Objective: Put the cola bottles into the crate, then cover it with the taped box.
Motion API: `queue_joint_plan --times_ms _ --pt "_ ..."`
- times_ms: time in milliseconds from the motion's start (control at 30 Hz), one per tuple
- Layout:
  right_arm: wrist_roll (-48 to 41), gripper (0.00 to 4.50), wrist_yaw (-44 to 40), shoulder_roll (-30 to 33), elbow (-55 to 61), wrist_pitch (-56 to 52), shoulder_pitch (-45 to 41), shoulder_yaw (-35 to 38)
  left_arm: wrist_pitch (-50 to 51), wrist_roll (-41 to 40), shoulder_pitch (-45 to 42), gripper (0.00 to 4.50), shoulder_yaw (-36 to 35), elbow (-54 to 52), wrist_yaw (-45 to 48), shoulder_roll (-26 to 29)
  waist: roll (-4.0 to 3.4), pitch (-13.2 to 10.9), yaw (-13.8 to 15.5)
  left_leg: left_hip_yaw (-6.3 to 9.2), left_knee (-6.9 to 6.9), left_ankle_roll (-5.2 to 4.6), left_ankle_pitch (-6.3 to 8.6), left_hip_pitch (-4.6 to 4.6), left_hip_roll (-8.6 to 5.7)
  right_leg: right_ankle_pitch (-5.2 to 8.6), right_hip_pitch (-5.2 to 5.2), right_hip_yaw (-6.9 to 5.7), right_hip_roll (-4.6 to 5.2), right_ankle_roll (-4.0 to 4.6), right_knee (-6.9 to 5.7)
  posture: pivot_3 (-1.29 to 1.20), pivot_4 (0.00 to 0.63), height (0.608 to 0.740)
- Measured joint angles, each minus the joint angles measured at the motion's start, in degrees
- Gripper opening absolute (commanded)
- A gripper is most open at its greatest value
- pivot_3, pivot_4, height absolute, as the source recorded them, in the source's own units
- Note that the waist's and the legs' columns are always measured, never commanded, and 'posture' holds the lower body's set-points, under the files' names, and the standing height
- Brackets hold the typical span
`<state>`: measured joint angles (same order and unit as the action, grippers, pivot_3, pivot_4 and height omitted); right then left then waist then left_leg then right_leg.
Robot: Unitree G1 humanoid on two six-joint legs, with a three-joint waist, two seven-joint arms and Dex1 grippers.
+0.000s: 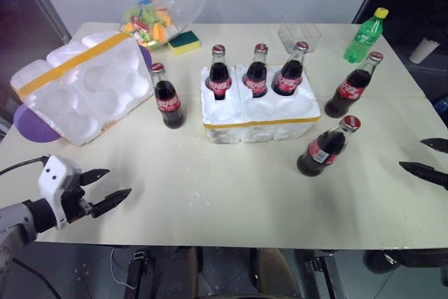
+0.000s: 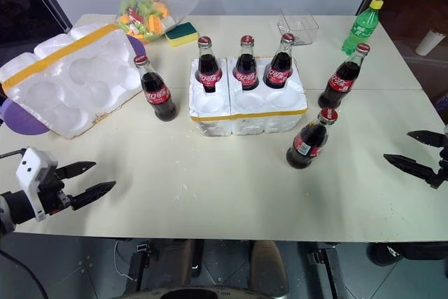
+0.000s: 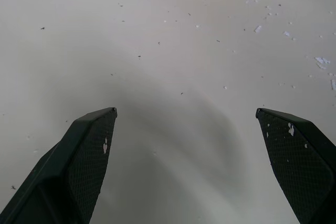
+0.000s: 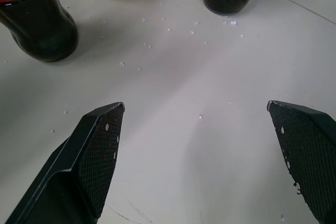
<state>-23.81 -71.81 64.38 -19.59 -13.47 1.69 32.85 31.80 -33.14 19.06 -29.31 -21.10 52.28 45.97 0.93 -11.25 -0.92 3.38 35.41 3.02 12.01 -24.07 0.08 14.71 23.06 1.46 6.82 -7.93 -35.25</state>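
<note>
The crate (image 1: 259, 125), a low white tray with a yellow tape band, sits mid-table with three cola bottles in its back wells (image 1: 219, 75) (image 1: 256, 71) (image 1: 289, 72). Loose on the table stand three more cola bottles: one left of the crate (image 1: 167, 99), two to its right (image 1: 353, 86) (image 1: 327, 147). The taped box (image 1: 82, 85) lies hollows-up at the back left. My left gripper (image 1: 119, 183) hangs open over the table's front left, nothing between its fingers. My right gripper (image 1: 413, 156) is open at the right edge, near the closest loose bottle (image 4: 37, 22).
A green yellow-capped soda bottle (image 1: 365, 35), a clear plastic tub (image 1: 299, 33), a yellow-green sponge (image 1: 183, 41) and a bag of colourful items (image 1: 150, 19) line the back of the table. A purple disc (image 1: 31, 125) lies under the taped box. White crumbs (image 3: 320, 61) speckle the tabletop.
</note>
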Motion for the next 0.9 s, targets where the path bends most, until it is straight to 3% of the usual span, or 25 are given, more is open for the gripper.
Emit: queue_joint_plan --times_ms 567,767,900 --pt "-2.06 4.50 1.49 -0.95 1.63 -4.19 0.11 1.50 1.66 -1.52 -5.88 4.45 0.65 2.33 -1.23 -0.11 0.00 0.00 0.05 0.02 0.10 0.00 0.00 0.27 0.00 0.00 -0.30 0.00 -0.01 0.00 -0.07 0.00 0.150 0.739" --pt "-10.29 4.50 0.24 -0.27 13.30 -16.03 0.90 8.27 1.99 -2.30 -19.06 4.45 3.76 8.42 -1.15 0.33 -0.02 0.01 0.37 0.07 0.19 0.00 0.00 0.34 0.00 0.00 -0.41 -0.01 -0.03 -0.02 -0.15 0.00 0.150 0.739" --pt "-18.54 4.50 -0.83 2.49 23.54 -27.43 -0.21 12.45 2.04 -0.61 -32.13 4.45 10.49 16.73 0.14 0.63 -0.01 0.00 0.28 0.10 0.23 -0.01 0.00 0.38 0.00 -0.02 -0.47 -0.02 -0.07 -0.07 -0.18 0.00 0.150 0.739"
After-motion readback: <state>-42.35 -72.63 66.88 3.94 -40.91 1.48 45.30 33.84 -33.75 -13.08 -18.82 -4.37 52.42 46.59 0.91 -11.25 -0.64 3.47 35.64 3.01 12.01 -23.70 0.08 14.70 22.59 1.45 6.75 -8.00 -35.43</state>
